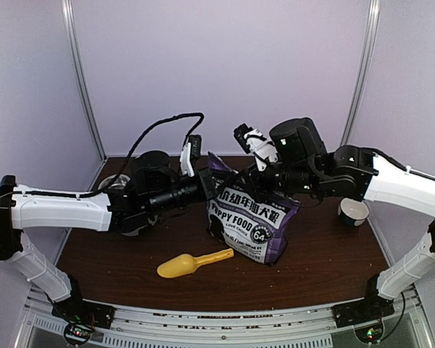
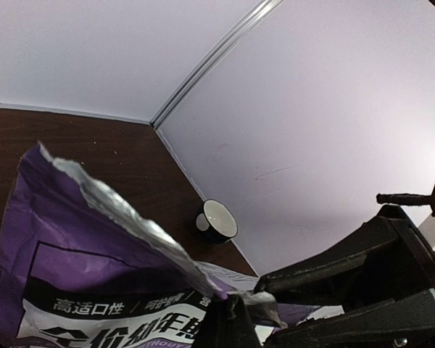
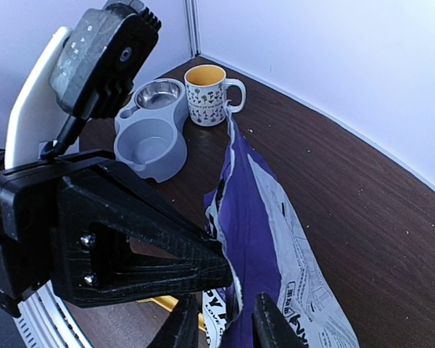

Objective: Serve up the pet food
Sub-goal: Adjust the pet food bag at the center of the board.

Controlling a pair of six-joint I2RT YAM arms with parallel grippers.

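The purple-and-white "PUPPY FOOD" bag (image 1: 251,220) stands mid-table, its top torn open. No kibble shows; it is hidden inside the bag. My left gripper (image 1: 212,187) is shut on the bag's silver foil top edge (image 2: 141,232) at its left corner; its tip (image 2: 235,310) pinches crumpled foil. My right gripper (image 1: 256,174) is over the bag's mouth from the right. Its fingers (image 3: 185,326) stand a little apart astride the bag's rim (image 3: 264,239), the left finger clear of the rim. The left gripper (image 3: 221,264) meets the same rim beside it.
A yellow scoop (image 1: 193,264) lies on the table in front of the bag. A grey double pet bowl (image 3: 156,134) and a patterned mug (image 3: 206,94) stand back left, behind my left arm. A dark mug (image 1: 354,212) stands at the right wall.
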